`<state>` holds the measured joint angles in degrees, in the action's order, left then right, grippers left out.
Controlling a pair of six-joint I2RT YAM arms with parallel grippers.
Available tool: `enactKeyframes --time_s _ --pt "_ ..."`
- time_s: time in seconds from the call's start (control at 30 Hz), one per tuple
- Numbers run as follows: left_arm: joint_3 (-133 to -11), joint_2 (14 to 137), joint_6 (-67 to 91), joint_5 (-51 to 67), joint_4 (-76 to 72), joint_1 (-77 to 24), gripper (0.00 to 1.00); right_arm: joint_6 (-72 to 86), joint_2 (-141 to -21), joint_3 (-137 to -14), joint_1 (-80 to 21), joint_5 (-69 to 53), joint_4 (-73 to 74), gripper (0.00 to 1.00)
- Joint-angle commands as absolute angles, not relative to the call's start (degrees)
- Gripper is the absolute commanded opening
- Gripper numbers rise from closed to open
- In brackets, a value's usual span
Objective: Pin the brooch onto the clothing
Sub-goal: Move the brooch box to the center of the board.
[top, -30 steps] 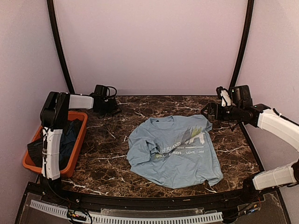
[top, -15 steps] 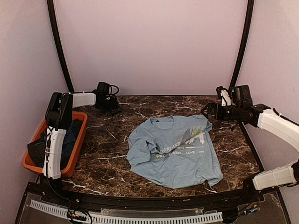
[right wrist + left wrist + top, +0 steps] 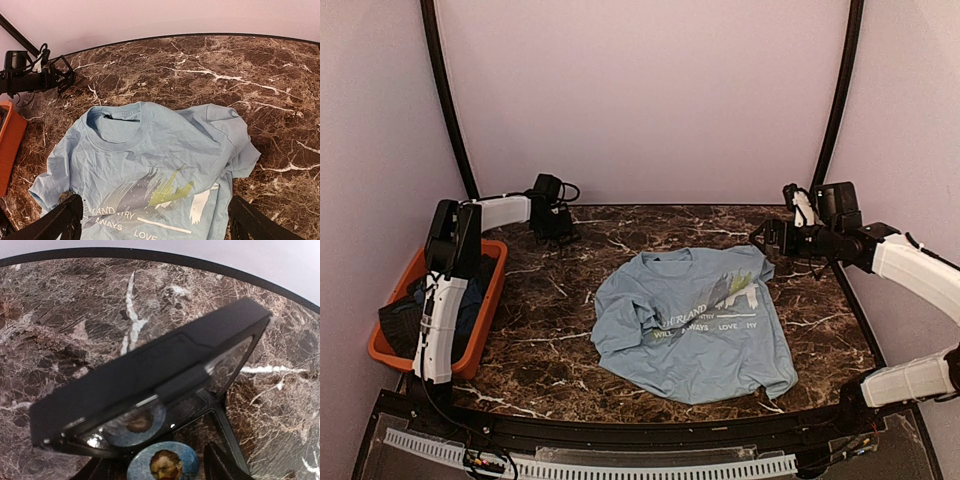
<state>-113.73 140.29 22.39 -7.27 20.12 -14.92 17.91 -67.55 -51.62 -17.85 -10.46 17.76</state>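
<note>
Marble table (image 3: 545,330): left gripper (image 3: 159,471) set about the brooch (image 3: 162,461), far left of the T-shirt (image 3: 690,330)

The left gripper's two dark fingertips (image 3: 216,464) are seen apart at the bottom of the wrist view. The brooch, a small round badge with a bearded portrait on blue, is framed between them. Whether it is touched cannot be told.

Just beyond the brooch a black-framed square case (image 3: 150,375) is seen tilted, and a blurred image of the badge is caught in its clear pane. Both are found at the table's back edge, well off to the far left of the T-shirt.

The T-shirt itself, light blue, is spread front up and somewhat rumpled in the middle of the table. White lettering and a grey-green print are shown on its chest.

The right gripper (image 3: 156,215) is held wide with nothing between its fingers, above the table just beyond the T-shirt's far right sleeve.

An orange bin (image 3: 498,270) filled with dark garments (image 3: 395,320) is set well to the left of the T-shirt. Everything is closed in by pale lilac walls (image 3: 640,100).
</note>
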Motion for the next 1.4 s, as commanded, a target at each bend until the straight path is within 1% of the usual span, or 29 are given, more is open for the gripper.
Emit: enactKeyframes --time_s 0.0,0.03,0.13,0.23,0.33,0.6,0.8,0.83,0.9,1.03,1.1,1.13,1.2,1.37 --pt "-113.0 142.74 21.85 -7.72 27.54 -14.94 0.57 17.77 -65.92 -51.48 -18.15 -10.98 15.99 0.99" --pt "-112.98 142.74 21.95 -7.38 27.52 -14.99 0.56 17.69 -65.87 -51.57 -18.19 -10.99 16.07 0.99" --pt "-112.96 142.5 22.49 -6.83 27.61 -15.09 0.45 17.63 -65.89 -51.68 -18.19 -10.94 16.08 0.99" --pt "-112.84 141.8 22.85 -6.21 27.41 -15.26 0.41 17.62 -66.13 -51.76 -18.2 -11.22 16.06 0.99" --pt "-111.75 140.43 23.7 -5.35 26.24 -15.37 0.32 17.6 -66.29 -51.77 -18.15 -11.39 16.07 0.99" --pt "-108.23 136.32 24.8 -3.95 23.41 -15.69 0.28 17.79 -66.45 -52.35 -18.27 -12.21 16.24 0.99" --pt "-105.1 133.36 24.73 -3.12 21.13 -15.73 0.16 18.33 -65.9 -52.26 -18.43 -12.71 16.44 0.99" --pt "-103.97 132.95 24.57 -3.1 20.27 -15.73 0.12 18.41 -65.79 -52.17 -18.52 -12.71 16.44 0.99" --pt "-102.28 131.74 24.53 -2.87 18.82 -15.73 0.09 18.53 -65.66 -51.97 -18.73 -12.62 16.41 0.99" --pt "-100.47 129.91 24.44 -2.18 17.06 -15.75 0.07 18.17 -65.81 -51.86 -19.37 -12.13 16.46 0.99" --pt "-99.79 129.11 24.5 -1.93 16.26 -15.73 0.08 17.9 -66.14 -52.07 -19.57 -11.78 16.67 0.99" --pt "-99.6 128.89 24.51 -1.63 15.71 -15.69 0.11 17.82 -66.33 -52.18 -19.64 -11.7 16.85 0.99" --pt "-99.12 128.05 24.71 -1.09 14.83 -15.68 0.13 17.83 -66.7 -52.29 -19.84 -11.68 17.11 0.99" --pt "-98.02 125.6 25.42 -0.19 13.44 -15.65 0.13 18.29 -66.93 -52.29 -20.77 -11.4 17.06 0.99"
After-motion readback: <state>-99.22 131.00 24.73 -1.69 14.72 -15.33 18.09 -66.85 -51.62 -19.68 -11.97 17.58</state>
